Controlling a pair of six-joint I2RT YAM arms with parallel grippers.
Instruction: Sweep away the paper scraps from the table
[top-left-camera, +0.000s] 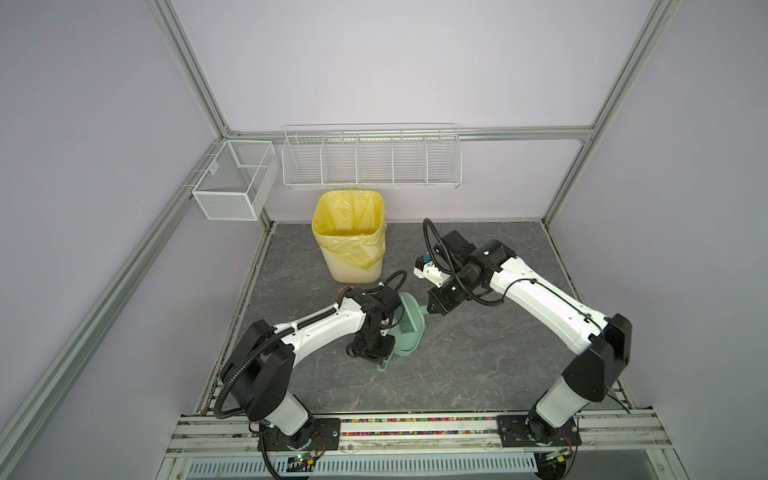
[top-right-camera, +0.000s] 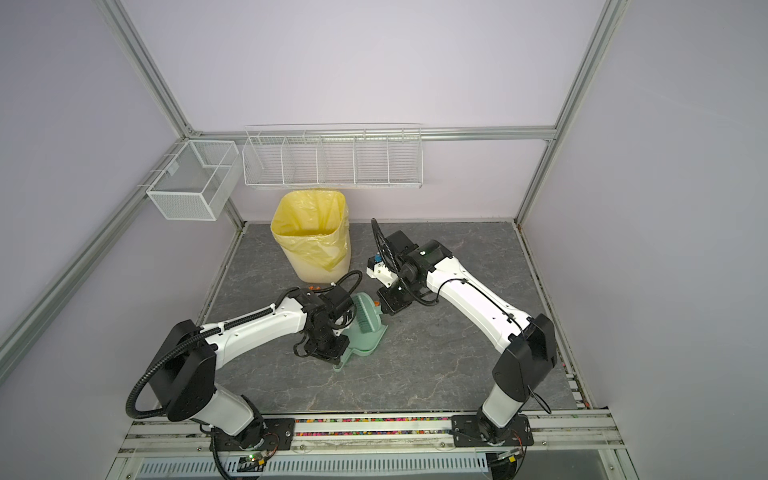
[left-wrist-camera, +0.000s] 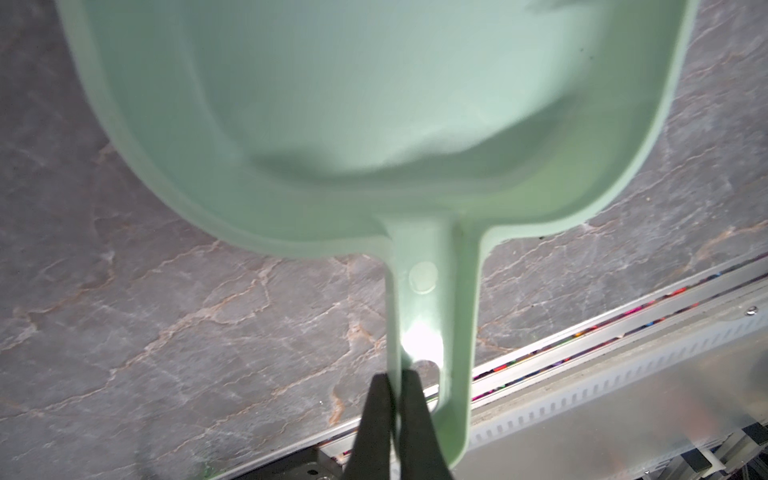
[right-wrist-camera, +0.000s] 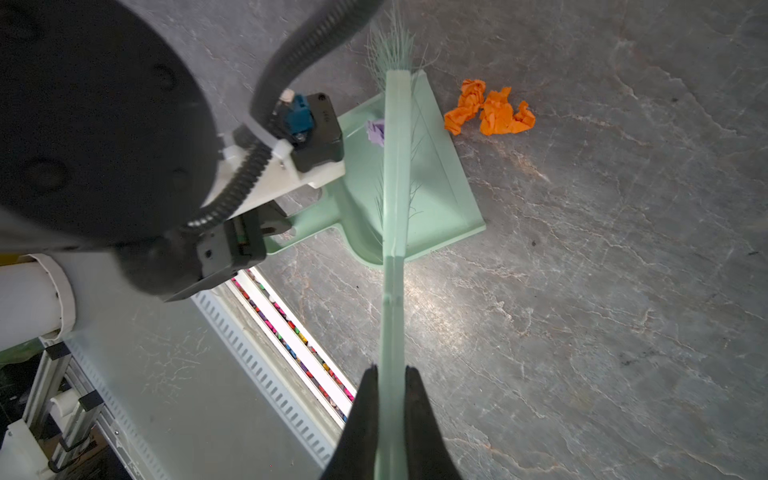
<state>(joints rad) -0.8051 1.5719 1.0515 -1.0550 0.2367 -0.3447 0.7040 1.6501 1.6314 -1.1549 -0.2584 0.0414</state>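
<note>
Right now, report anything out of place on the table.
Crumpled orange paper scraps lie on the table just outside the dustpan, unswept; one lavender scrap is already in it.

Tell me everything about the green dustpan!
The dustpan is mint-green, smooth plastic: a shallow scoop with a raised rim and a long handle. It rests on the grey table. The left gripper pinches the handle's edge. A matching brush reaches over its scoop, one lavender paper scrap is inside, and orange scraps lie just beyond its open edge.
</note>
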